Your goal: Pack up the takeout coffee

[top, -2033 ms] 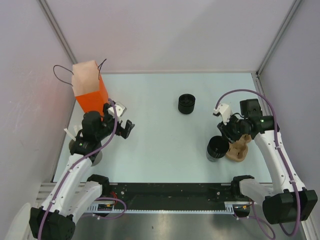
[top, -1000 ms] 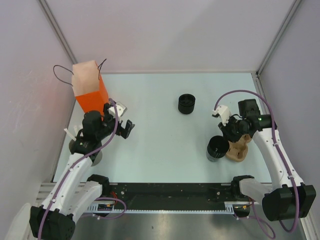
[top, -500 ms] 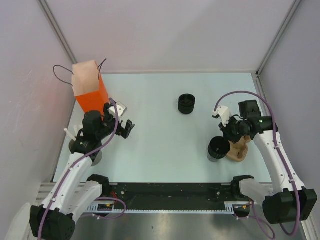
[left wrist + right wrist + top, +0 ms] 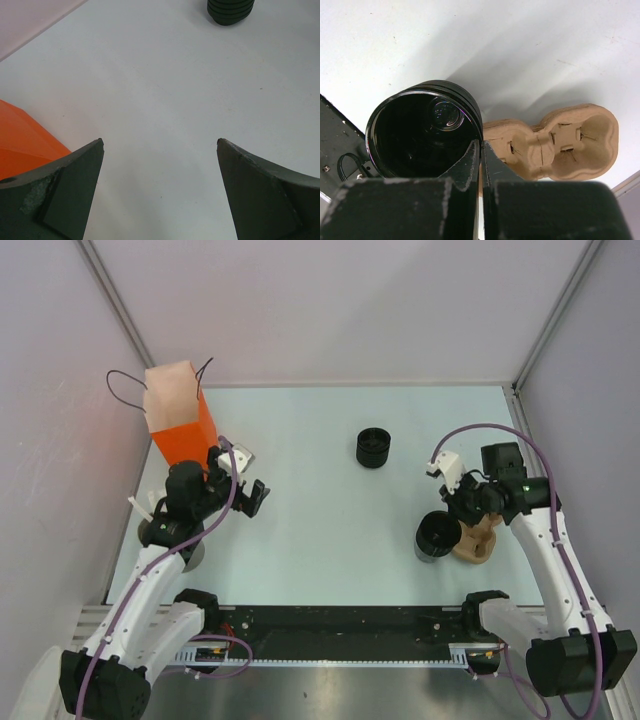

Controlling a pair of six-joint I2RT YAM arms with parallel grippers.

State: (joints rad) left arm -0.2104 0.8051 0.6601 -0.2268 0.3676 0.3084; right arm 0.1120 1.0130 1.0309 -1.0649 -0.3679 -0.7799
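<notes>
The takeout coffee point(image 4: 372, 448), a small black cup with a ridged lid, stands at the middle back of the table. It also shows at the top of the left wrist view point(image 4: 230, 9). My right gripper point(image 4: 455, 515) is shut on the rim of the wider open black cup point(image 4: 437, 536), one finger inside and one outside point(image 4: 481, 142). That cup point(image 4: 420, 135) sits beside a brown cardboard cup carrier point(image 4: 560, 142). My left gripper point(image 4: 250, 495) is open and empty point(image 4: 160, 142), high over bare table, far from the coffee.
An orange paper bag point(image 4: 180, 425) with string handles stands at the back left, next to my left gripper, and its corner shows in the left wrist view point(image 4: 20, 135). The carrier point(image 4: 478, 538) lies near the right front. White straws point(image 4: 142, 505) poke out under my left arm.
My right gripper has closed on the rim of the wide black cup. The left arm and the coffee have not moved.
</notes>
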